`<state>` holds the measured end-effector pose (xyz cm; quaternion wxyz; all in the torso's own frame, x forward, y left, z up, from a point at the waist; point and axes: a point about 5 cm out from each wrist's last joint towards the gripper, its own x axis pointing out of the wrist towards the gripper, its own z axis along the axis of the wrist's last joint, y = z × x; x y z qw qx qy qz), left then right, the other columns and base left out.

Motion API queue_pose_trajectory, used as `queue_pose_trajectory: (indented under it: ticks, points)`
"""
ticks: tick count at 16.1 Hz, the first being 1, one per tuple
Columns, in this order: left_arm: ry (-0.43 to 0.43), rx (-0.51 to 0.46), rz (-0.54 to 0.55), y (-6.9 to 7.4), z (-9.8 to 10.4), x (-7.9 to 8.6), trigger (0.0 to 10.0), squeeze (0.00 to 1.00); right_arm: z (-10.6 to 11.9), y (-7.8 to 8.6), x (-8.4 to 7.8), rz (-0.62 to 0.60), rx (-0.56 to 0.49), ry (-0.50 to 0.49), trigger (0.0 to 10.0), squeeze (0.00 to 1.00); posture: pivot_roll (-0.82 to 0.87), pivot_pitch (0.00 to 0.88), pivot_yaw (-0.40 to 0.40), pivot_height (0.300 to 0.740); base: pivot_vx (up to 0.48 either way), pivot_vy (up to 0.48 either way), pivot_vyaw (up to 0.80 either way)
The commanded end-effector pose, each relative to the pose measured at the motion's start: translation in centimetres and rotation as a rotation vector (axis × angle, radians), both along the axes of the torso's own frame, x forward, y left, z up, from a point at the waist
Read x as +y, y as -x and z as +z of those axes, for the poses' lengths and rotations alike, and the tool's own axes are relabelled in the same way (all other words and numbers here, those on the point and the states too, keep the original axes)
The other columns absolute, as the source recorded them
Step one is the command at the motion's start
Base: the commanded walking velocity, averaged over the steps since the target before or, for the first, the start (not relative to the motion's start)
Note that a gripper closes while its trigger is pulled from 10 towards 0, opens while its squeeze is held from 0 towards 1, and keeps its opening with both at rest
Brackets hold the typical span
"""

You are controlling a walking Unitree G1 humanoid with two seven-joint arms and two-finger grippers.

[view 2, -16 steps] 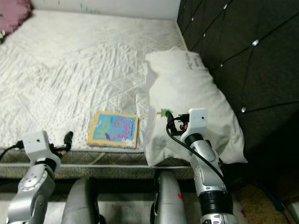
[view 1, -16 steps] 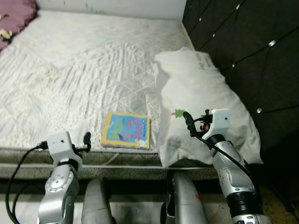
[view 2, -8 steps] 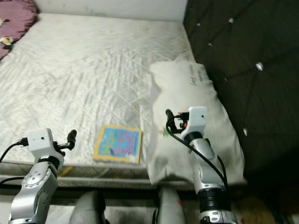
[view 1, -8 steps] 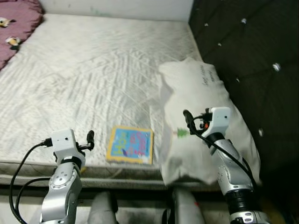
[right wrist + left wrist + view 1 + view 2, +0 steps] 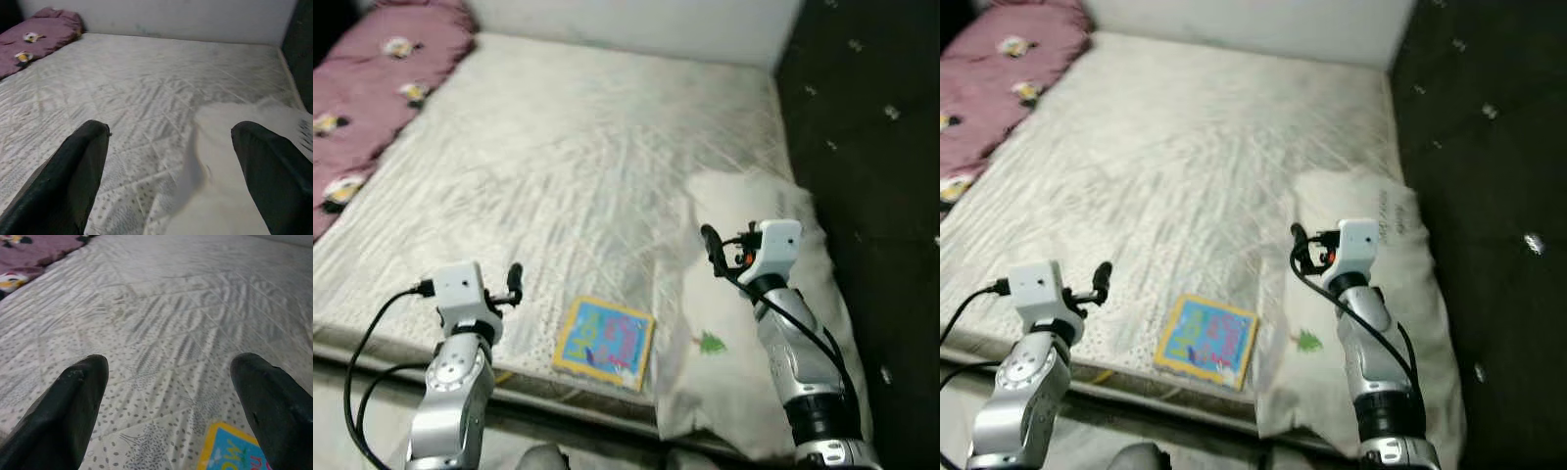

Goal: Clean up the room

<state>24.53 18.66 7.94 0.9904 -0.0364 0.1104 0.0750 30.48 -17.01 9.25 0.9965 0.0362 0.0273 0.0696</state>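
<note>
A colourful children's book (image 5: pixel 605 341) lies flat near the front edge of the white quilted mattress (image 5: pixel 587 166); its corner shows in the left wrist view (image 5: pixel 234 453). To its right rests a white pillow (image 5: pixel 705 304) with a small green tree print. My left gripper (image 5: pixel 514 277) hovers open over the mattress, left of the book. The right gripper (image 5: pixel 710 245) is held open above the pillow's left edge, and the pillow (image 5: pixel 225 147) lies just ahead of its fingers (image 5: pixel 73 171). Neither gripper holds anything.
A purple blanket (image 5: pixel 372 108) with small prints lies along the mattress's far left side. A black tufted headboard (image 5: pixel 862 117) rises on the right, behind the pillow. A white wall (image 5: pixel 626 20) closes the far end.
The camera has swung left and up, bringing the purple blanket into view and shifting the headboard to the right. Book and pillow lie as before; both grippers have risen.
</note>
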Motion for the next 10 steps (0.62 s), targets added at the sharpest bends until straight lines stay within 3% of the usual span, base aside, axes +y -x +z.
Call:
queue_pose_trajectory:
  ticks: [1, 3, 4, 7, 9, 10]
  points:
    - [-0.013, -0.009, -0.002, 0.3, 0.1, 0.2, 10.0, 0.0, -0.1, -0.1, 0.2, 0.001, 0.0, -0.004, 10.0, 0.0, 0.0, 0.0, -0.027, 0.74, 0.0, 0.0, 0.0]
    - [-0.04, -0.027, -0.019, 0.1, 0.2, 0.1, 10.0, 0.0, -0.2, -0.1, 0.3, -0.022, 0.003, -0.054, 10.0, 0.0, 0.0, 0.0, -0.032, 0.74, 0.0, 0.0, 0.0]
    - [-0.092, -0.041, -0.037, 0.1, 0.3, 0.3, 10.0, 0.0, 0.0, -0.2, 0.5, 0.001, -0.008, -0.072, 10.0, 0.0, 0.0, 0.0, -0.033, 0.74, 0.0, 0.0, 0.0]
    - [-0.11, -0.05, -0.123, 0.2, 0.5, -0.1, 10.0, 0.0, -0.6, -0.7, 0.3, -0.051, 0.041, 0.029, 10.0, 0.0, 0.01, 0.0, -0.034, 0.74, 0.0, 0.0, 0.0]
    - [-0.131, -0.108, -0.216, 0.5, 1.2, -0.9, 10.0, 0.0, -0.8, -0.9, 0.5, -0.069, 0.066, 0.077, 10.0, 0.0, 0.03, 0.0, -0.044, 0.74, 0.0, 0.0, 0.0]
    - [-0.203, -0.15, -0.295, 0.5, 1.4, -1.6, 10.0, 0.0, -0.7, -1.1, 0.2, -0.13, 0.049, 0.144, 10.0, 0.0, 0.04, 0.0, -0.067, 0.74, 0.0, 0.0, 0.0]
